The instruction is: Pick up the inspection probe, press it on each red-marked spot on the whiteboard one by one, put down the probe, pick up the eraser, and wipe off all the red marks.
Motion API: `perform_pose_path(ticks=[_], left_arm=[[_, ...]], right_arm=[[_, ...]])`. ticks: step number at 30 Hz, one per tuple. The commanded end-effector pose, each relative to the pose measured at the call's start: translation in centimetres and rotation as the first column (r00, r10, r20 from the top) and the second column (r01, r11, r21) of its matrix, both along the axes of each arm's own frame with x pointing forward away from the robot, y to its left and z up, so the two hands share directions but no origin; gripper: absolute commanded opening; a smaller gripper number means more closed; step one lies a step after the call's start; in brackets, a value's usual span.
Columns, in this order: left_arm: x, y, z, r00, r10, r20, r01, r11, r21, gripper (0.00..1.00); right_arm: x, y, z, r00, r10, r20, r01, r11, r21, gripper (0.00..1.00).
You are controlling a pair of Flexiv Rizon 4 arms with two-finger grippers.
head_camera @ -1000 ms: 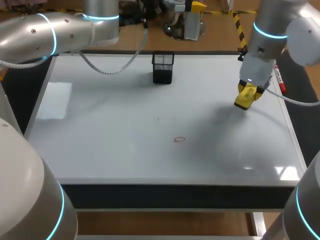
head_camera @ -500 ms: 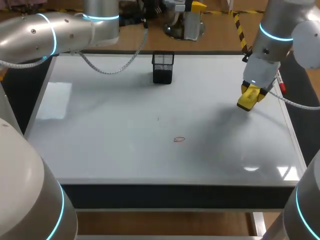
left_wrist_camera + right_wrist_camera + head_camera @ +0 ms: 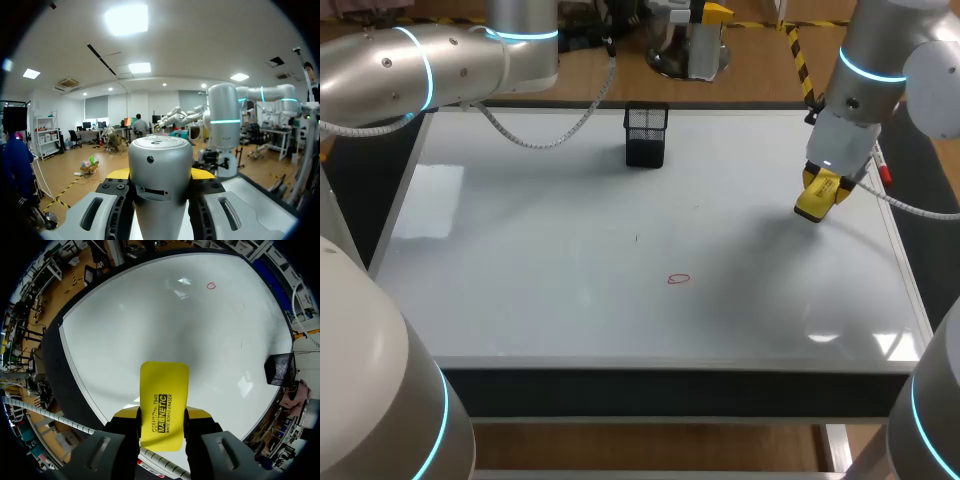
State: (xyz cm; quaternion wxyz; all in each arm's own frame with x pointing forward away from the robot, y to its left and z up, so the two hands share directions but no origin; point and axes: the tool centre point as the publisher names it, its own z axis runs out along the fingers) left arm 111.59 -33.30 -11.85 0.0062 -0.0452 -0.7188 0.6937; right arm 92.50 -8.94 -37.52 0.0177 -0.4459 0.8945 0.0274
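Risk: eraser (image 3: 164,405) could skim over or smear the red mark (image 3: 678,279) if it came down tilted or pressed too lightly; this was a judgement.
Eraser: flat yellow block with rounded corners and black print on one face; it was held above the right side of the whiteboard (image 3: 520,260), well apart from the mark.
Right tool (image 3: 162,415): clamped on the eraser.
Left tool (image 3: 160,174): apparently clamped on a grey cylinder, probably the probe (image 3: 160,155).
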Motion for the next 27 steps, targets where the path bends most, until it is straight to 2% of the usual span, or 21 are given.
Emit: perform_pose_path(ticks=[1,7,8,10,12,20,25,27], left_arm=[[-0.2,-0.3,0.1,1.000,-0.008,0.005,0.008,1.000,0.013,0.00],[-2.5,-1.2,0.9,0.997,-0.048,0.052,0.046,0.998,0.042,0.00],[-3.0,-1.3,1.0,0.996,-0.063,0.056,0.060,0.996,0.065,0.00],[-4.1,-1.2,1.2,0.995,-0.087,0.054,0.084,0.995,0.057,0.00],[-5.2,-1.3,1.3,0.992,-0.112,0.062,0.107,0.991,0.079,0.00],[-10.1,-0.4,1.4,0.977,-0.199,0.077,0.196,0.979,0.050,0.00],[-13.4,-0.2,0.8,0.966,-0.252,0.057,0.249,0.966,0.064,0.00],[-14.7,0.0,0.6,0.960,-0.273,0.059,0.270,0.961,0.051,0.00]], right_arm=[[0.0,-0.1,0.1,1.000,0.002,0.001,-0.002,1.000,-0.002,0.00],[0.0,-0.1,0.1,1.000,0.002,0.001,-0.002,1.000,-0.002,0.00],[0.0,-0.1,0.1,1.000,0.002,0.001,-0.002,1.000,-0.002,0.00],[0.0,-0.1,0.1,1.000,0.002,0.001,-0.002,1.000,-0.002,0.00],[0.0,-0.1,0.1,1.000,0.002,0.001,-0.002,1.000,-0.002,0.00],[0.0,-0.1,0.1,1.000,0.002,0.001,-0.002,1.000,-0.002,0.00],[0.0,-0.1,0.1,1.000,0.002,0.001,-0.002,1.000,-0.002,0.00],[0.0,-0.1,0.1,1.000,0.002,0.001,-0.002,1.000,-0.002,0.00]])
